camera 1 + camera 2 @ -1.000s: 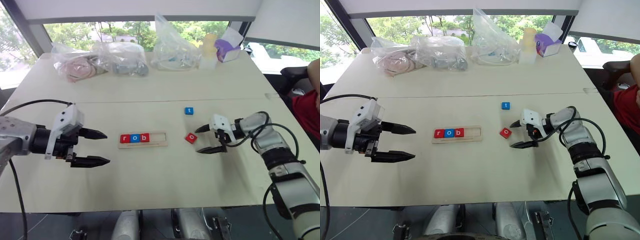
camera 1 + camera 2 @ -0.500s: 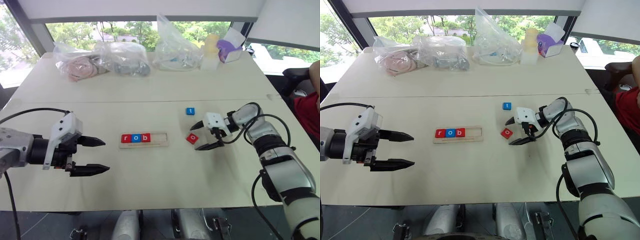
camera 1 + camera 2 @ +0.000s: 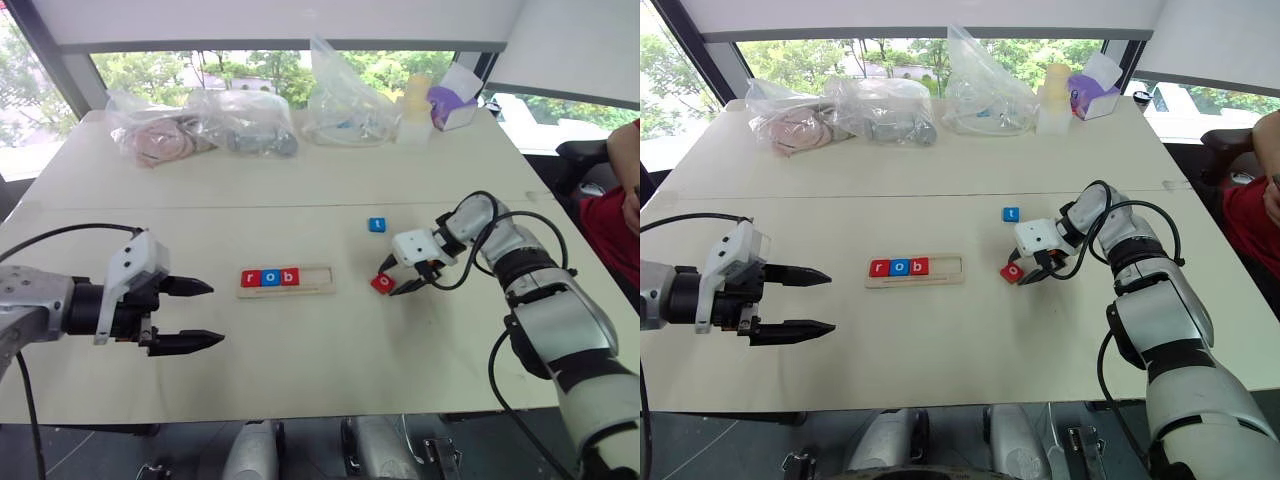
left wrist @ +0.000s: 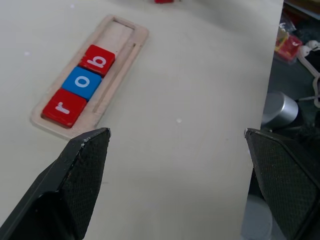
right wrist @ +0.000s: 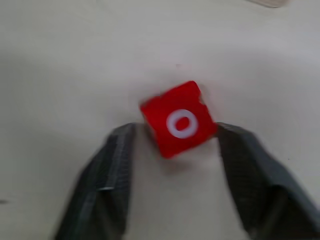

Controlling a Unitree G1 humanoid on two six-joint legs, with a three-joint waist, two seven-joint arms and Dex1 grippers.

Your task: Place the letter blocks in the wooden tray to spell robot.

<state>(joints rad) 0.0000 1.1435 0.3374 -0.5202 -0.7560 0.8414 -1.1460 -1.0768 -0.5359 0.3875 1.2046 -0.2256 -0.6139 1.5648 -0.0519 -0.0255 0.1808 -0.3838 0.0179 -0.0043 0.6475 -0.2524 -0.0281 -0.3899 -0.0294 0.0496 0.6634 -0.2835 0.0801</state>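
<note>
Red o block [image 5: 179, 120] sits between the right gripper's [image 3: 393, 278] two black fingers [image 5: 107, 175], tips touching or just beside its opposite corners; jaws narrowed around it, block on the table [image 3: 330, 180], looks pinched but cannot tell if the grip is firm; block turned askew to the fingers; this spot is just right of the wooden tray [image 3: 286, 279], apart from it. Tray is pale wood, lying lengthwise across mid-table; three letter blocks seated in its left end, touching in a row: red r [image 3: 250, 278], blue o [image 3: 270, 277], red b [image 3: 290, 276]; right part of the tray slot bare wood [image 4: 120, 35]. Blue t block [image 3: 377, 225] flat on the table, beyond the red o, near the right gripper, not touching it. Left gripper [image 3: 200, 313] well left of the tray, above the table, jaws spread wide, nothing between them; left wrist view looks past both finger tips [image 4: 90, 155] at the tray's r end. Far edge of table: clear plastic bags [image 3: 240, 115] with contents, a pale yellowish container [image 3: 418, 100], a purple and white box [image 3: 452, 100]. Person's arm and red clothing [image 3: 615, 220] at the right edge of the head views, off the table.
</note>
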